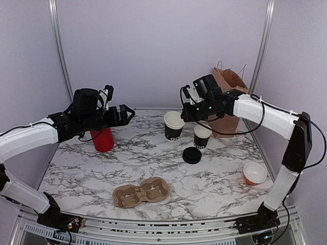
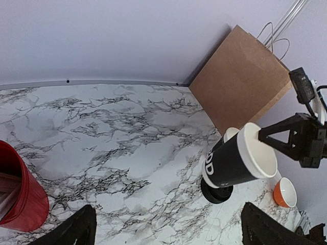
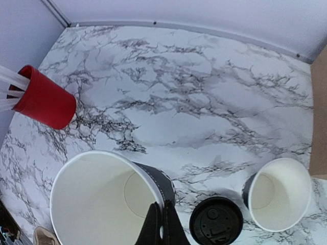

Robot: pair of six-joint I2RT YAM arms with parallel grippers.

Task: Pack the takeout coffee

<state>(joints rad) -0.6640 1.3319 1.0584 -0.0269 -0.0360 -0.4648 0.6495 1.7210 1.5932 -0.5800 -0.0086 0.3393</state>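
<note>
My right gripper (image 1: 184, 117) (image 3: 164, 224) is shut on the near rim of an open black paper cup (image 1: 174, 126) (image 2: 235, 161) (image 3: 102, 199) with white print and a white inside. One finger is inside the rim and one outside. I cannot tell whether the cup's base touches the table. A second open black cup (image 1: 202, 137) (image 3: 278, 194) stands to its right. A round black lid (image 1: 192, 155) (image 2: 217, 193) (image 3: 216, 222) lies flat on the table between them. My left gripper (image 1: 127, 113) (image 2: 171, 229) hovers open at the left, with nothing between its fingers.
A red cup (image 1: 103, 139) (image 3: 43, 102) with white sticks stands under the left arm. A brown paper bag (image 1: 228, 84) (image 2: 240, 76) stands at the back right. An orange bowl (image 1: 254, 173) sits at the right edge. A cardboard cup carrier (image 1: 141, 192) lies near the front.
</note>
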